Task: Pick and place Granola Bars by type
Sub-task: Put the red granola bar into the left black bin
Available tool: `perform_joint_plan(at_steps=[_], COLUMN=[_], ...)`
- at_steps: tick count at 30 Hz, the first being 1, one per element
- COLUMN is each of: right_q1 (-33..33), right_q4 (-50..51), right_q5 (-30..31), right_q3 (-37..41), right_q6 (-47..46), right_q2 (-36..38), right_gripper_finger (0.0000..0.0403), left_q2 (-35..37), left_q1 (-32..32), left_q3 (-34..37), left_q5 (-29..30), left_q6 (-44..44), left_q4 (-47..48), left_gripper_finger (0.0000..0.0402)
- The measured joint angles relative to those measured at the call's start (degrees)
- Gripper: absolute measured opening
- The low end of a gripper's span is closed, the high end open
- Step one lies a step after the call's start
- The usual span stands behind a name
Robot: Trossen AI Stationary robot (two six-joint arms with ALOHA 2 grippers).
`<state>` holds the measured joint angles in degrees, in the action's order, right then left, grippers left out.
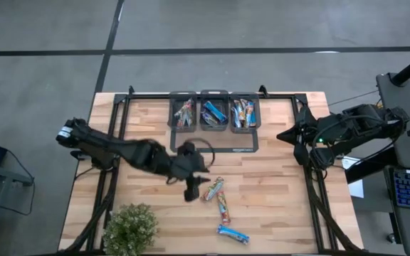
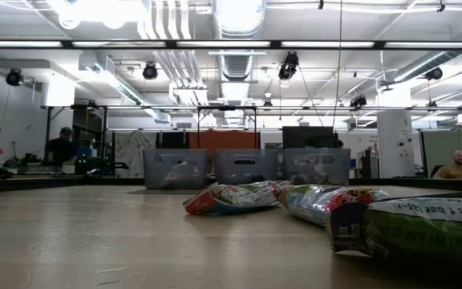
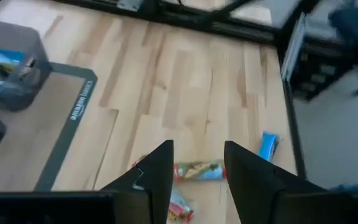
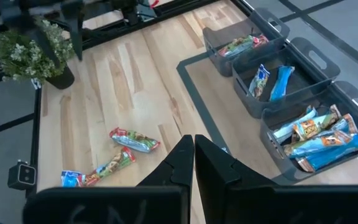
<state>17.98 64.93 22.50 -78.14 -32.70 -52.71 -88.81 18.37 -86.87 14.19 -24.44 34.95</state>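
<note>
the left gripper hovers part open and empty over loose granola bars on the tabletop. three grey bins at the far edge hold sorted bars. the right gripper, closed and empty, waits right.

The low view cuts off the nearest green-wrapped bar at its right edge. From above, the left pincer blurs. Print on the bars in the bins is too small to read.
</note>
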Motion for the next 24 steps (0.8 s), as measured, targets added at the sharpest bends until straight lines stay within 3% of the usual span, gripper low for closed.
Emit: perform_joint_plan(at_steps=[3, 9, 24], right_q1=[0.0, 0.0, 0.0], right_q4=[-0.5, -1.1, -2.6], right_q5=[0.0, 0.0, -1.8], right_q3=[0.4, 2.0, 3.3], right_q6=[0.0, -1.3, -2.0], right_q2=[0.0, 0.0, 0.0], right_gripper_finger=[0.0008, 0.0008, 0.0008], left_q2=[-1.2, -1.4, -2.2], left_q1=[1.7, 1.7, 1.5], left_q3=[0.1, 0.1, 0.3], left_q5=[1.2, 1.0, 0.0], left_q6=[0.7, -6.8, -9.6], left_q4=[-0.9, -1.1, -3.8], left_gripper_finger=[0.0126, 0.0133, 0.0181])
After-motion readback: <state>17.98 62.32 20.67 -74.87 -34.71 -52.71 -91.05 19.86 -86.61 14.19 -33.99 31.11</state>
